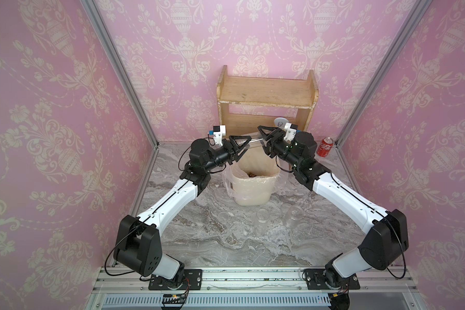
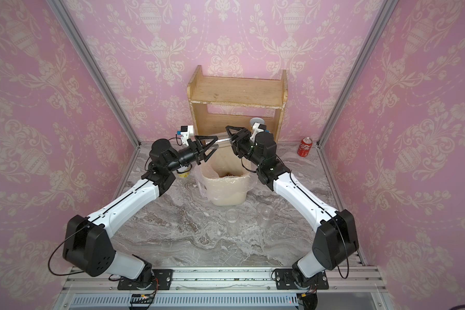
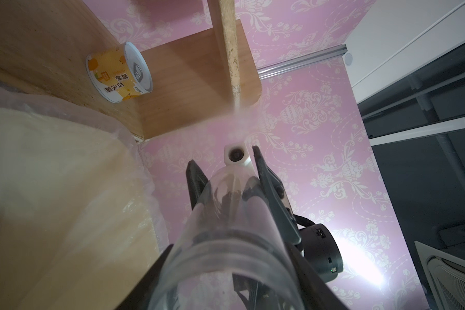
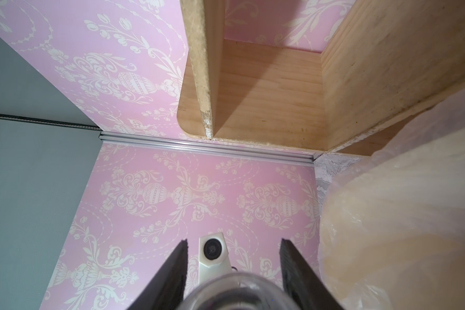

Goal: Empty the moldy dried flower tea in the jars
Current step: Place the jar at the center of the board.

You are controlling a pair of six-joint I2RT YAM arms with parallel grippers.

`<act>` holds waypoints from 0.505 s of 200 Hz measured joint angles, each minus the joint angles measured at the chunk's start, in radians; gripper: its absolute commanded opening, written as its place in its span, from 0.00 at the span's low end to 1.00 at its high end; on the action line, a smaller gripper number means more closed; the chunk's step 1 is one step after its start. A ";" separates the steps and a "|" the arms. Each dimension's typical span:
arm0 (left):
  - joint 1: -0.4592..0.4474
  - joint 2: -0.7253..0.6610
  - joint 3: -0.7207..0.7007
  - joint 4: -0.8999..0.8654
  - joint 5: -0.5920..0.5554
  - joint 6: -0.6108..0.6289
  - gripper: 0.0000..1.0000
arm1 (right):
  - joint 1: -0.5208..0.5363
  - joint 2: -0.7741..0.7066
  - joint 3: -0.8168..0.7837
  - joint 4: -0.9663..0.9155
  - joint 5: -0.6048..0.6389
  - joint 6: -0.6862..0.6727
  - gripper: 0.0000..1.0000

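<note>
Clear cylindrical plastic jar (image 1: 253, 140) held level between both claws, above the cream plastic bin (image 1: 253, 193) with a clear bag liner.
Left gripper (image 1: 242, 146) has its fingers pressed on the jar's mouth end; right gripper (image 1: 263, 139) pinches the base end. Brownish dried flower tea (image 1: 253, 174) lies inside the bin. Second jar (image 1: 262, 217) and third jar (image 1: 295, 214) stand on the grey marble table (image 1: 226, 241), near the bin.

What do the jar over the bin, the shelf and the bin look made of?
The jar looks like clear glossy plastic or glass: the wallpaper shows through it. The shelf is unpainted wood, with visible grain and chipped edges. The bin seems matte cream plastic, under a thin, crinkled, translucent liner.
</note>
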 measured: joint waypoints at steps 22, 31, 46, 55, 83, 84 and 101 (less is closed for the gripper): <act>0.000 0.000 0.000 0.005 0.000 0.000 0.53 | 0.000 0.000 -0.001 0.006 0.000 0.007 0.53; 0.000 0.000 0.000 0.006 0.000 0.000 0.52 | 0.000 0.000 -0.002 0.008 0.000 0.010 0.59; 0.000 0.000 0.000 0.005 0.000 0.002 0.46 | 0.000 0.000 -0.004 0.008 0.000 0.012 0.70; 0.000 0.000 0.000 0.002 0.000 0.005 0.44 | 0.000 0.000 -0.005 0.010 -0.002 0.018 0.76; 0.000 0.000 0.000 -0.014 0.000 0.019 0.42 | 0.000 0.000 -0.005 0.014 -0.009 0.013 0.93; 0.000 0.000 0.000 -0.016 0.000 0.021 0.42 | 0.000 0.000 -0.005 0.014 -0.008 0.011 0.93; 0.000 -0.002 0.000 -0.037 0.000 0.042 0.41 | 0.000 0.000 -0.006 0.013 -0.011 0.000 0.99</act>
